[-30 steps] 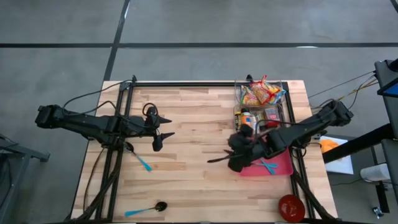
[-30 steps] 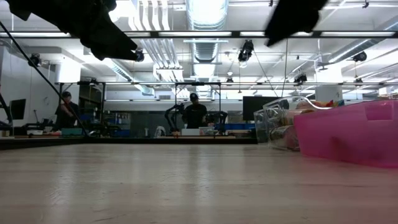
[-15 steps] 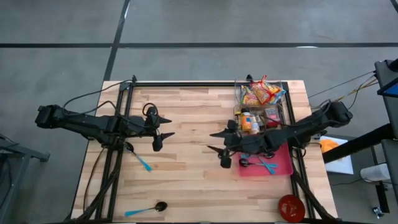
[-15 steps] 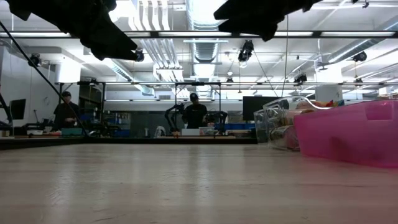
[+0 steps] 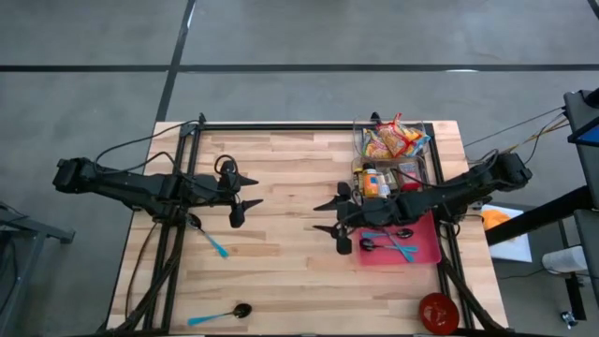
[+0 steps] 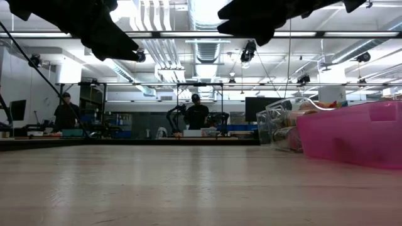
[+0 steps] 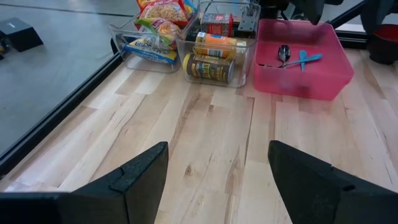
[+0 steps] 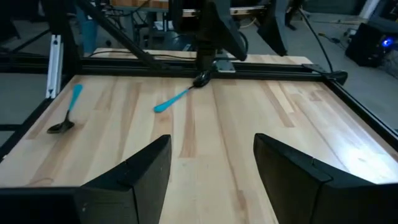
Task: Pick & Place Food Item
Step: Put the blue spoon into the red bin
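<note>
We see the right pincer now swung out at frame centre, released and empty; no food item picked yet.

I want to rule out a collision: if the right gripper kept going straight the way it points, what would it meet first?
Probably the left gripper, which faces the right gripper across bare table. Both are open and empty; relative height is unclear.

Labels on the cans and snack packets in the clear bins are too small to read.
</note>
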